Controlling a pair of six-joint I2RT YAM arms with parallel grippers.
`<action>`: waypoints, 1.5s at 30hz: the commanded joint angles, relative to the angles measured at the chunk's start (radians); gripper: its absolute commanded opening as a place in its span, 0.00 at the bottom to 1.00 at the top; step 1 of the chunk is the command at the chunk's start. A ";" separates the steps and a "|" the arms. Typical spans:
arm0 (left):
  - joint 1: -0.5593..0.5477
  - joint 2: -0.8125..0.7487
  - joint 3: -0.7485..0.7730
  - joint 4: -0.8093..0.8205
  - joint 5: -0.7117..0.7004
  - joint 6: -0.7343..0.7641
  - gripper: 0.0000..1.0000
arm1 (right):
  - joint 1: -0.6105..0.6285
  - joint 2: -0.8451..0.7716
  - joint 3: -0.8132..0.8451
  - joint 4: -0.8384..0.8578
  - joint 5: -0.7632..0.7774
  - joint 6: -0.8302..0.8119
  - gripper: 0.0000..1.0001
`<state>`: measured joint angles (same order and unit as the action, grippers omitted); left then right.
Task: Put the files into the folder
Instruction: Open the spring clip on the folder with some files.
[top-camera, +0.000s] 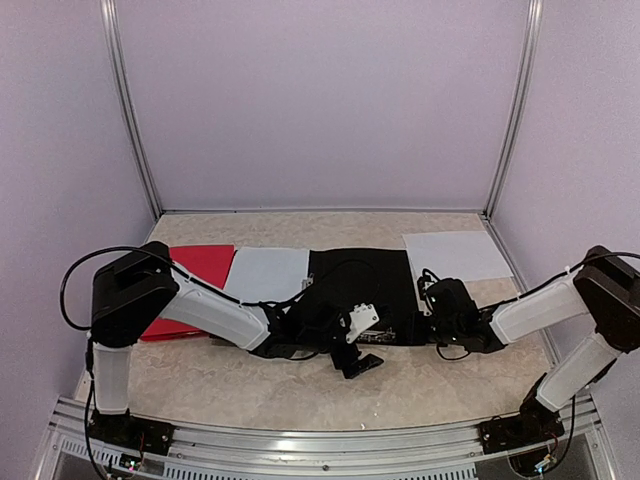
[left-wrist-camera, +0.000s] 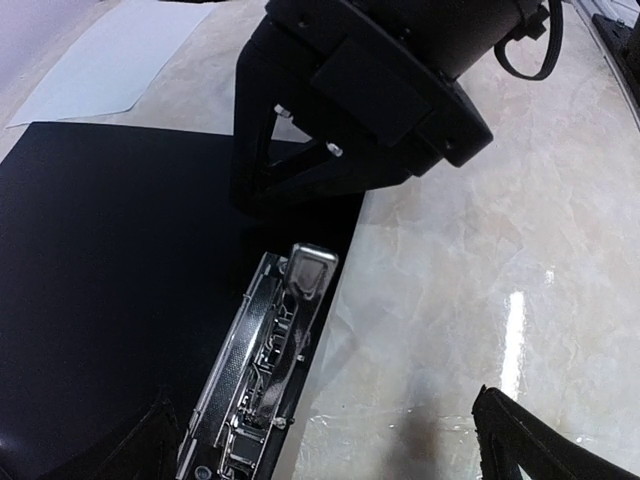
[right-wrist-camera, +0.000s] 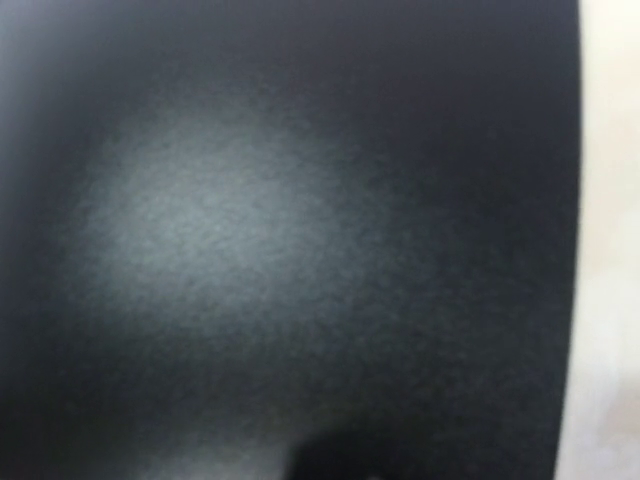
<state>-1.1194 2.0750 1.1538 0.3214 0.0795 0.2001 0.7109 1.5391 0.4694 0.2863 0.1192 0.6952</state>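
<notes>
top view: holding the left gripper (top-camera: 358, 352) spread wide at the near edge of the open black folder (top-camera: 360, 275), pressing the right gripper (top-camera: 437, 300) against that folder's right edge; showing one white sheet (top-camera: 455, 255) lying on the table (top-camera: 300, 390) just beyond and right of it, long side running across, nearer the right arm, and a second sheet (top-camera: 265, 272) just left of the folder beside a red folder (top-camera: 205, 262)
left wrist: looking past parted fingers (left-wrist-camera: 530, 445) at the metal clip (left-wrist-camera: 270, 370) and the right gripper (left-wrist-camera: 330, 150) on the cover
right wrist: showing only blurred black cover, giving no way of telling whether its jaws are apart or together
</notes>
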 joint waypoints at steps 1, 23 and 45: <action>0.021 -0.079 -0.017 0.047 0.041 -0.050 0.99 | 0.020 0.088 -0.072 -0.228 -0.004 0.037 0.18; 0.106 -0.208 -0.107 0.001 0.106 -0.120 0.99 | 0.082 -0.087 -0.031 -0.248 -0.031 -0.023 0.18; 0.122 -0.331 -0.175 -0.057 -0.034 -0.148 0.99 | 0.190 -0.168 0.081 -0.255 -0.058 -0.073 0.25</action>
<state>-1.0080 1.7912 0.9936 0.2951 0.0887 0.0631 0.8742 1.3258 0.5053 0.0338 0.0631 0.6395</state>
